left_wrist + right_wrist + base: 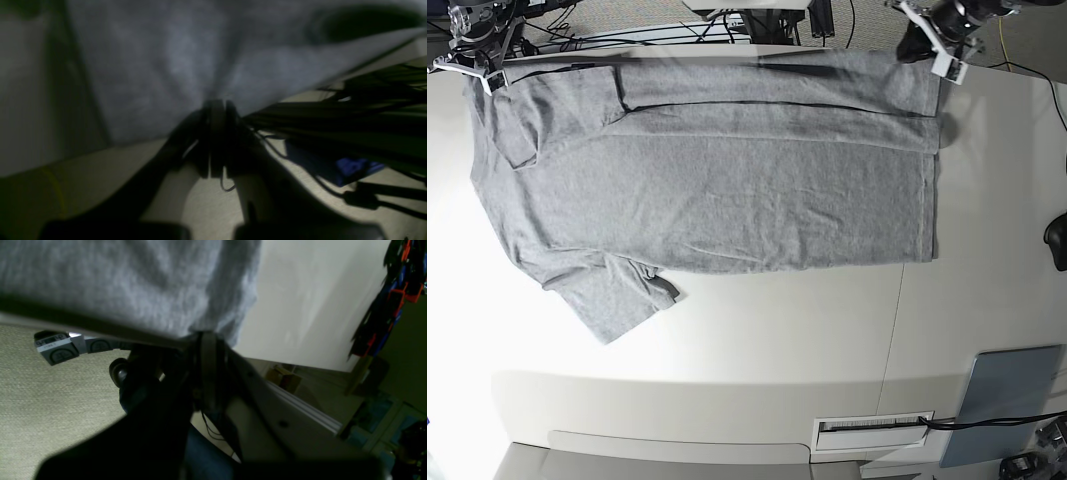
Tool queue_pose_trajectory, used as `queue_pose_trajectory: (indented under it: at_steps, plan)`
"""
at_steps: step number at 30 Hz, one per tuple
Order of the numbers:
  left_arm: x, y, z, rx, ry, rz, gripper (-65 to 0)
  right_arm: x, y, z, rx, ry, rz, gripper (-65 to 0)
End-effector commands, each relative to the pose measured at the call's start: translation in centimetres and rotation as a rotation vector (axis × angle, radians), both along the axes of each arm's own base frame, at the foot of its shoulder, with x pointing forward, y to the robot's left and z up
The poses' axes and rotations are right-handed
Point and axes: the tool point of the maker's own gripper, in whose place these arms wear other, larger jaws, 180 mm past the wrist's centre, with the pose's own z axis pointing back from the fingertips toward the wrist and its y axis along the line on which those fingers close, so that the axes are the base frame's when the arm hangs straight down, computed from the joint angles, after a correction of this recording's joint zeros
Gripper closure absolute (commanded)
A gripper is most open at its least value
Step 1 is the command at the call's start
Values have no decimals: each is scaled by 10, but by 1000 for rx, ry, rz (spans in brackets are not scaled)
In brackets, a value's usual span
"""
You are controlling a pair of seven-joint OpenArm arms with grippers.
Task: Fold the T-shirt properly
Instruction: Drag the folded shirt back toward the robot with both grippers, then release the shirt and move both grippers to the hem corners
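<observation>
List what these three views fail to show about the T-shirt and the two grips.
- T-shirt lettering: base view shows only plain grey; any print would face down.
- Left gripper: the dark, blurred left wrist view hides how much cloth it pinches.
- Right gripper: fingertips buried in fabric.
- Far sleeve: folded under at the table's far edge.

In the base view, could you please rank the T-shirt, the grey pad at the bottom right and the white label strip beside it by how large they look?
1. The T-shirt, by far the largest, spread over the table.
2. The grey pad, partly cut off by the picture's edge.
3. The white label strip, smallest.
</observation>
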Motion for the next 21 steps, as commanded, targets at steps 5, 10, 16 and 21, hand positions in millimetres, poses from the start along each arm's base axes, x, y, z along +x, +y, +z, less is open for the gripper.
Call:
queue_pose_trajectory:
  at_steps: [5, 10, 16, 21]
  plan:
    - [-9, 20, 1, 106, 61, -41, 0, 30, 8, 28, -48, -101, 72, 0]
    - [14, 10, 28, 101, -32, -125, -55, 57, 16, 58, -98, -243, 98, 0]
    - [56, 31, 61, 213, -154, -76, -266, 97, 10, 89, -154, -385, 101, 0]
    - [109, 47, 86, 250, -287, 1, -380, 135, 20, 97, -116, -413, 158, -146]
